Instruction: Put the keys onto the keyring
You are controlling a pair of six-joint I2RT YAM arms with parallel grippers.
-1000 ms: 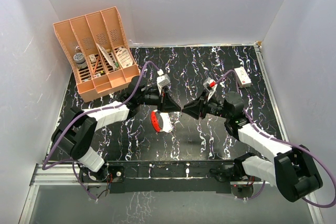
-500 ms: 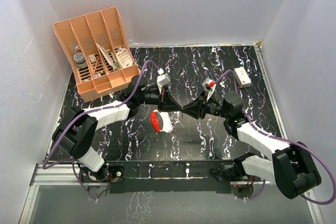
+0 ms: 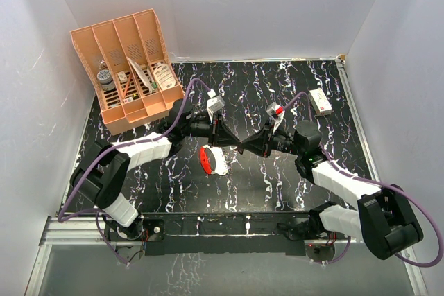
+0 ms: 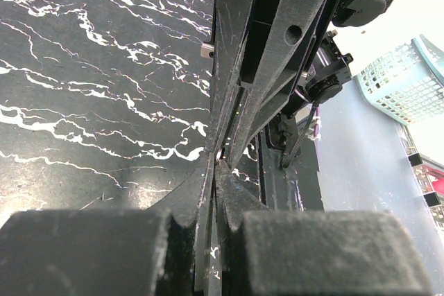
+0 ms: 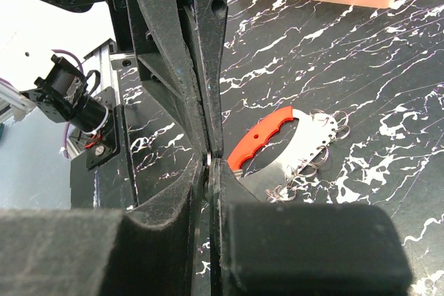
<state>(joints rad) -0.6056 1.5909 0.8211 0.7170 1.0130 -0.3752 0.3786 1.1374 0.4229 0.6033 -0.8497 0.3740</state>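
Note:
The keyring (image 3: 211, 160), a white oval loop with a red crescent, lies flat on the black marbled table just left of the gripper tips. In the right wrist view it (image 5: 284, 145) shows small wire rings along its edge. My left gripper (image 3: 234, 145) and right gripper (image 3: 245, 148) meet tip to tip above the table. Both are shut. A thin silvery sliver, the key (image 5: 208, 160), is pinched where the tips meet; most of it is hidden. In the left wrist view my left gripper (image 4: 217, 166) points straight at the right gripper's fingers (image 4: 243, 67).
An orange slotted organiser (image 3: 128, 67) with small items stands at the far left. A small white box with a red mark (image 3: 320, 101) lies at the far right. White walls enclose the table. A teal basket (image 4: 402, 77) stands beyond the near edge.
Both wrists have barely moved. The tips stay joined and the keyring has not moved.

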